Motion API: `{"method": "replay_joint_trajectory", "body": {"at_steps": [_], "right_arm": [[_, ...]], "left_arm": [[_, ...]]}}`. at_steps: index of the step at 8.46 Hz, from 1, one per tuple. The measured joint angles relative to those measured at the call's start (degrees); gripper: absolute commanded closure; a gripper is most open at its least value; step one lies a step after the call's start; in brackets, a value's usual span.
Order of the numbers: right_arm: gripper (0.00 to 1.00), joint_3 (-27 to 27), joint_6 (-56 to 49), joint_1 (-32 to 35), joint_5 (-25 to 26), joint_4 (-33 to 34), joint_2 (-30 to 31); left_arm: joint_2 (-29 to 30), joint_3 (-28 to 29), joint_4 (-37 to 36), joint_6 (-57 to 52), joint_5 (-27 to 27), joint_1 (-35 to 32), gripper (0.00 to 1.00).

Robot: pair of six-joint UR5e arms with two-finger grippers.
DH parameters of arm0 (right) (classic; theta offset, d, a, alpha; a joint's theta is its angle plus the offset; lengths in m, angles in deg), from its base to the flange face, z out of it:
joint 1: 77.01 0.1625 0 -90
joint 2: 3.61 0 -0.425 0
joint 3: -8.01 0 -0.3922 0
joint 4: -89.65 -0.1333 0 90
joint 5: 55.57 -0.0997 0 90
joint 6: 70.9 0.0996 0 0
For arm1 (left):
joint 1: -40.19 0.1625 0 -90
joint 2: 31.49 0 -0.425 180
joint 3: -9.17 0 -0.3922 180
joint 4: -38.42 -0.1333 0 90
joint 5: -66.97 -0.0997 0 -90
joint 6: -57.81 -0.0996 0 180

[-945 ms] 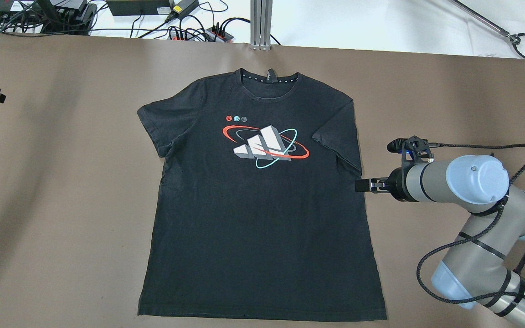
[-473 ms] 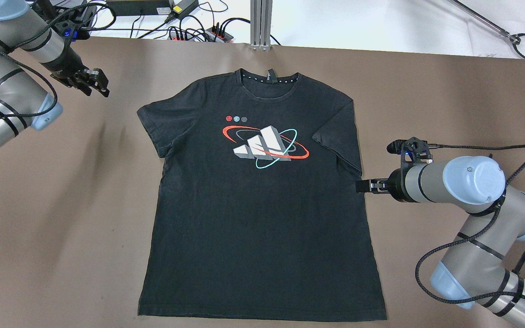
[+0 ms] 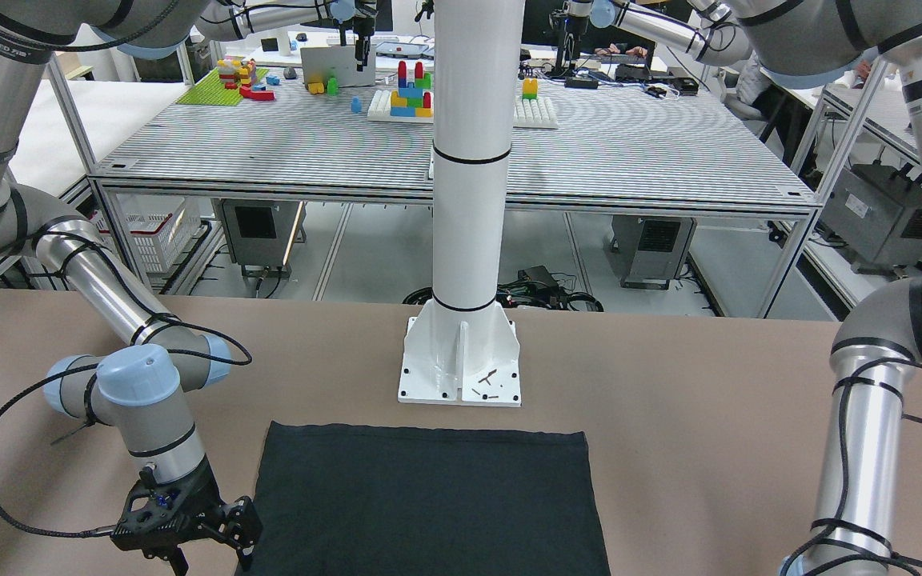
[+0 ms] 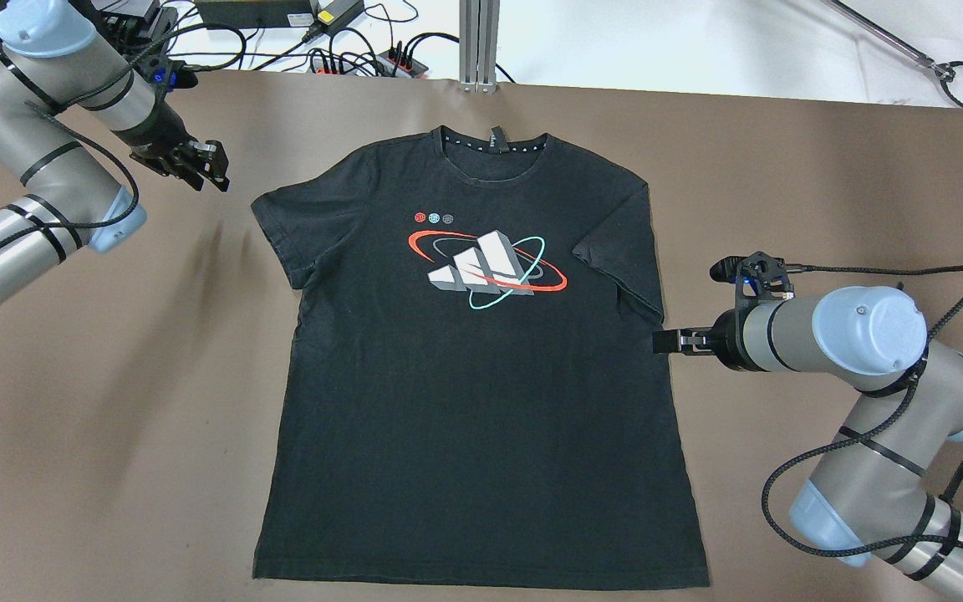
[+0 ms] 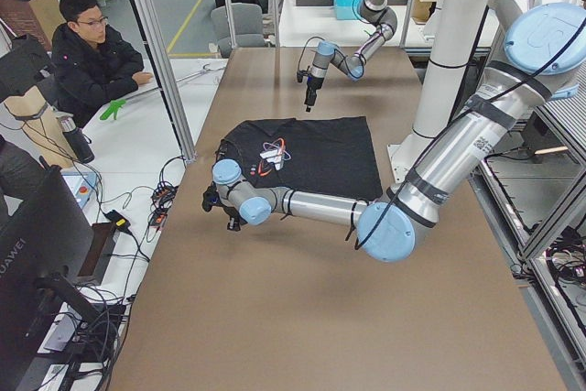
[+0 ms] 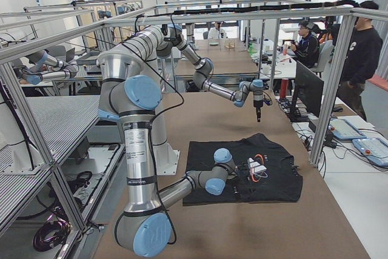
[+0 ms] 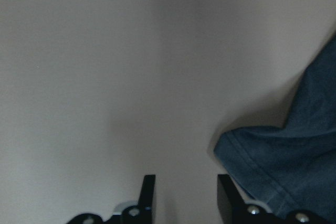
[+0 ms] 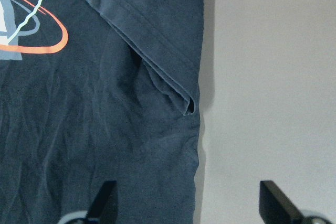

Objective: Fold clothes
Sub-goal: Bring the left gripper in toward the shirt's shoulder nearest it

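A black T-shirt [image 4: 481,401] with a printed logo lies flat and face up on the brown counter [image 4: 114,376], collar toward the cable-strewn far edge. The left claw [image 4: 207,173] hangs spread and empty near one sleeve. The right claw [image 4: 664,341] is spread wide over the opposite side edge. Behind the white pillar [image 3: 469,200], a second counter [image 3: 629,160] carries coloured blocks [image 3: 409,92].

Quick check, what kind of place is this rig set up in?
Most likely a robotics lab: more robot arms at a neighbouring bench, toy bricks on it, and a seated person at a side desk.
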Motion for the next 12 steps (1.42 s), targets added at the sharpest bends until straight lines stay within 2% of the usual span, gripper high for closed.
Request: {"method": "replay_joint_trajectory", "body": {"at_steps": [6, 8, 10, 12], "right_arm": [[0.05, 0.81, 0.0, -0.13, 0.09, -0.09, -0.06], [0.05, 1.54, 0.0, -0.21, 0.12, -0.37, -0.12], [0.05, 1.72, 0.0, -0.25, 0.1, -0.47, -0.13], [0.05, 1.72, 0.0, -0.26, 0.09, -0.53, -0.13]], "left_arm": [[2.72, 4.46, 3.93, 1.79, -3.37, 2.26, 0.61], [3.03, 5.42, 5.19, 2.88, -3.9, 2.87, 0.65], [3.13, 5.69, 5.45, 3.44, -4.18, 3.32, 0.84], [3.16, 5.73, 5.49, 3.56, -4.37, 3.45, 0.88]]}}
